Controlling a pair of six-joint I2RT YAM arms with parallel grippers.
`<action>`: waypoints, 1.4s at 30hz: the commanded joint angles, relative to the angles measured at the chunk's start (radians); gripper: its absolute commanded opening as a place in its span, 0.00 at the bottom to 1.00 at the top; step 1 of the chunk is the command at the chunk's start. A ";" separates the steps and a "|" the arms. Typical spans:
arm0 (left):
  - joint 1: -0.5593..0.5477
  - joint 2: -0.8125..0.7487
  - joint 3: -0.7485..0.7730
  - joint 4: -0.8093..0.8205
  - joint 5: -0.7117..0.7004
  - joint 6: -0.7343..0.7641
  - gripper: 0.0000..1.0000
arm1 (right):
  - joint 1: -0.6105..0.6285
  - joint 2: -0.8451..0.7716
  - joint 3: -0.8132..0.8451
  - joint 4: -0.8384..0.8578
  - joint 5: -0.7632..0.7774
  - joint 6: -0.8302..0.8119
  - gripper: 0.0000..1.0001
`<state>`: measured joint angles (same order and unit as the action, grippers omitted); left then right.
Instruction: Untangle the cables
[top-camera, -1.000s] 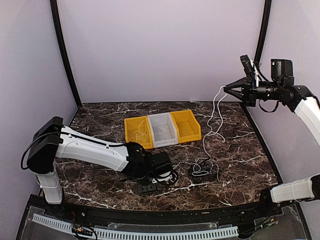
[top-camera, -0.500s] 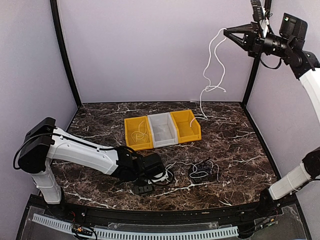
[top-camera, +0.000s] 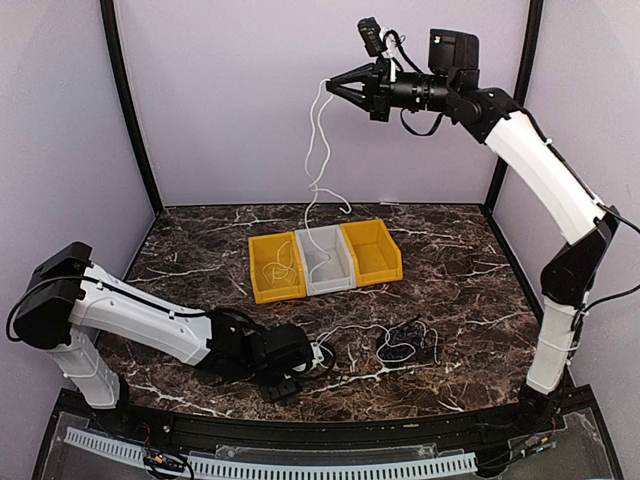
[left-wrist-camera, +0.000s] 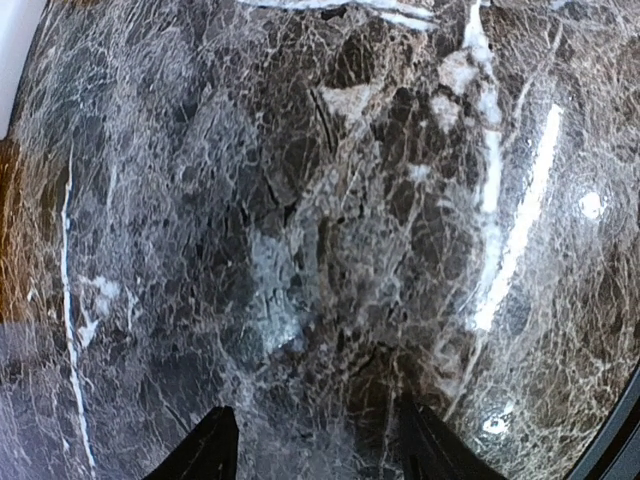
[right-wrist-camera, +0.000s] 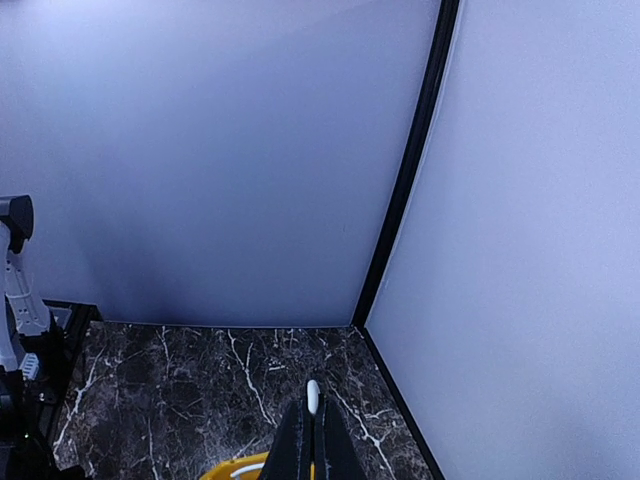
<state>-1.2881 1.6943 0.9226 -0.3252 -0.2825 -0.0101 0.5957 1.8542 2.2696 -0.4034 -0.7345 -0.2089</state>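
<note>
Right gripper (top-camera: 333, 85) is clamped on the white cable (right-wrist-camera: 312, 392), high above the table's (top-camera: 480, 290) far edge. I see the left gripper (left-wrist-camera: 318, 450) open, empty, near the front edge.

place: robotics lab test cell | signs: plain lavender wall panels (top-camera: 250, 100); black frame posts (top-camera: 128, 110); marble-pattern tabletop (top-camera: 470, 290); bench-bolted left arm (top-camera: 150, 315), right arm (top-camera: 545, 165); plastic parts bins (top-camera: 378, 272)

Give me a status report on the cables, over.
Right hand shut on white cable, lifted high. Left hand open, empty, low over table. Dark tangle lies on table, nothing blocking.
</note>
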 joint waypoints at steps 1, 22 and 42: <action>-0.018 -0.042 -0.073 -0.017 -0.007 -0.082 0.58 | 0.060 0.069 0.128 0.056 0.114 -0.045 0.00; -0.084 0.007 -0.021 -0.065 -0.005 -0.170 0.58 | 0.119 0.408 0.137 0.204 0.244 -0.033 0.00; -0.089 0.045 -0.050 -0.031 0.042 -0.180 0.57 | 0.166 0.557 0.129 0.207 0.184 0.022 0.00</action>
<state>-1.3685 1.6905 0.9009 -0.3027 -0.2802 -0.1898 0.7746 2.3787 2.4260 -0.2504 -0.5716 -0.2096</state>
